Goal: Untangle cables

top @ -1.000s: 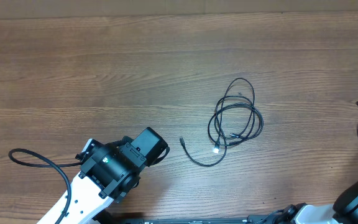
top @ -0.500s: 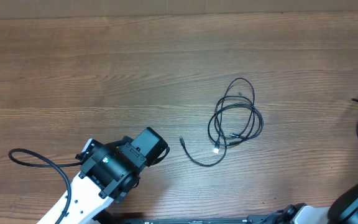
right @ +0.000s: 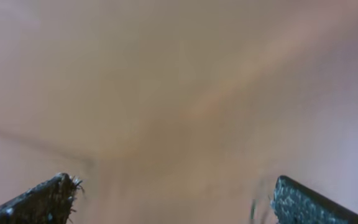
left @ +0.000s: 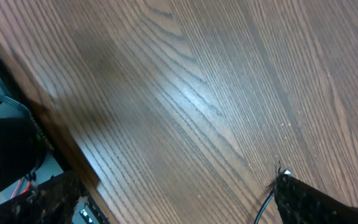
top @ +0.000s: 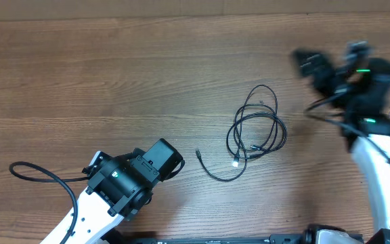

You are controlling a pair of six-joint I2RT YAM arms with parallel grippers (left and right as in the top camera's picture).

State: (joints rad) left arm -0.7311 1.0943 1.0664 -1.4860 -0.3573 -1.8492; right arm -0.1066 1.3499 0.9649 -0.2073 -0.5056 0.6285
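Observation:
The cables (top: 256, 129) lie on the wooden table (top: 114, 74) right of centre. They are thin black cords, looped over each other, with a white-tipped plug (top: 235, 163) and a loose black end (top: 198, 154) trailing to the lower left. My left arm (top: 137, 175) rests at the lower left, well short of them. In the left wrist view my left gripper (left: 179, 211) is open over bare wood. My right arm (top: 357, 81) is blurred at the upper right, beyond the loops. Its gripper (right: 179, 208) is open, with nothing between the fingers.
A thick black arm cable (top: 39, 173) curls on the table at the lower left. The table's near edge (left: 67, 155) shows in the left wrist view, with dark hardware below it. The right wrist view is a blur.
My right arm has swung in from the right edge to the upper right of the table, blurred with motion. The left arm and the cables have not moved.

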